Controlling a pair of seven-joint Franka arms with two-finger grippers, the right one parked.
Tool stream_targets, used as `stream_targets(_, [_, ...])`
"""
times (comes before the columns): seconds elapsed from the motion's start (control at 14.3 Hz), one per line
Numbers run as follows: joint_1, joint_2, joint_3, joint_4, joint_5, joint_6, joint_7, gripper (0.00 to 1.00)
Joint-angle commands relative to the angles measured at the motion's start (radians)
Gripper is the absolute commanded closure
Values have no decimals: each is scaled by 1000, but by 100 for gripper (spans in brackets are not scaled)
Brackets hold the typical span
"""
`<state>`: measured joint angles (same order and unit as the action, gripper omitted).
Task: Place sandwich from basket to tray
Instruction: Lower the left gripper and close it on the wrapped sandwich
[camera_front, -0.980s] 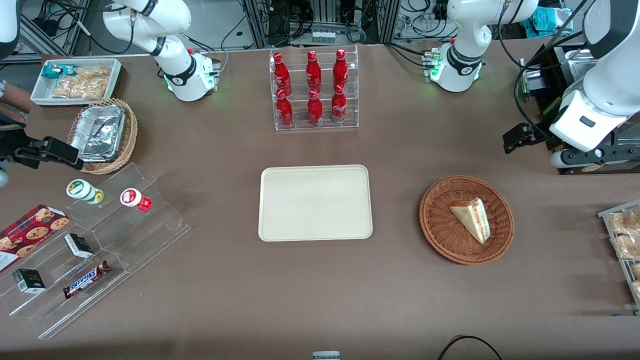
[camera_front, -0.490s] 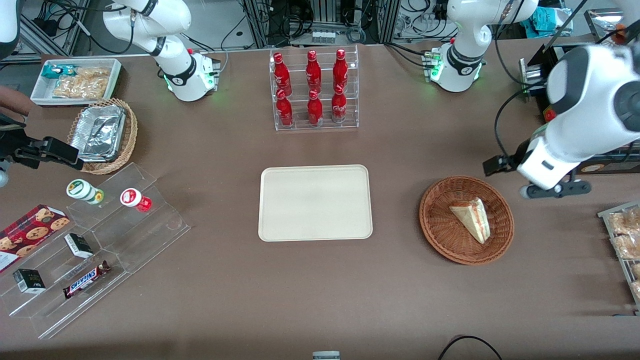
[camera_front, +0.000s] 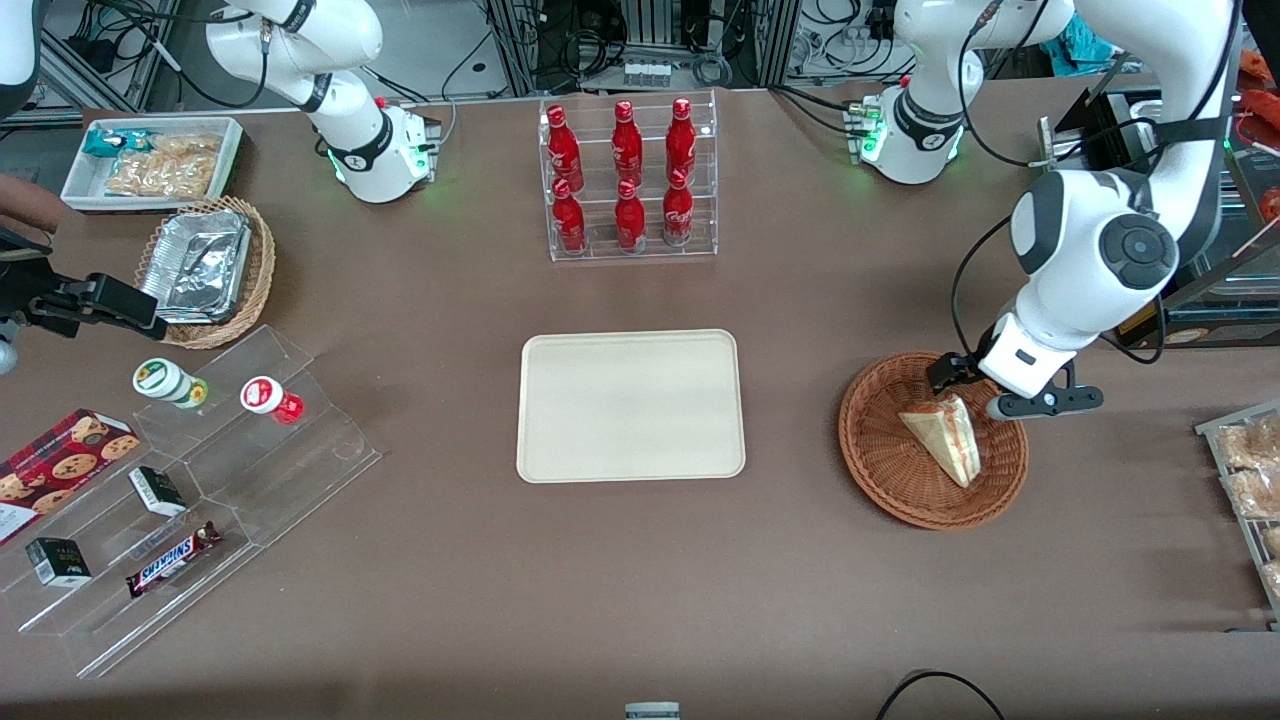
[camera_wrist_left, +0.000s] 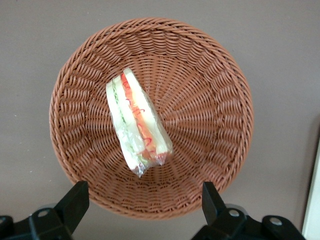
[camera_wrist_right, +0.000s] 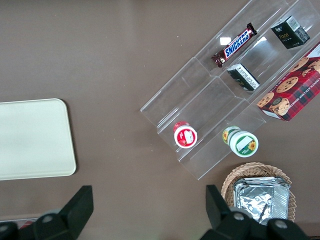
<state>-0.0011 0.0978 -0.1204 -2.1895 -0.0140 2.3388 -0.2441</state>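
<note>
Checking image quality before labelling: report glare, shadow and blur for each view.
Front view: even light, sharp, gripper over basket. Left wrist view: sandwich wrap glints slightly, open fingers dark. Right wrist view: clear shelf reflects light, tray evenly lit.

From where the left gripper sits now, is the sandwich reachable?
Probably yes. The open gripper hangs above the basket, and nothing covers the sandwich lying alone in it.

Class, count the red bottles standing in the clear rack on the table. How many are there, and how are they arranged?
6. The red bottles stand in the clear rack in two rows: three in the upper row, farther from the front camera, and three in the lower row, nearer to it. None appears hidden.
</note>
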Motion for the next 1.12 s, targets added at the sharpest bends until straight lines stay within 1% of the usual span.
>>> stream_targets(0.0, [6,20,-2,-16,5,66,-154,0])
stream_targets(0.14, [6,43,-2,-13,5,94,-263,0])
stream_targets(0.28, [13,65,-2,-6,0,105,-331,0])
stream_targets(0.49, [24,123,-2,40,-1,105,-527,0])
stream_targets(0.56, [24,141,-2,53,-1,105,-561,0])
stream_targets(0.91, [24,219,-2,79,-1,111,-569,0])
stream_targets(0.98, [24,235,-2,91,-1,111,-569,1])
stream_targets(1.05, [24,249,-2,99,-1,111,-572,13])
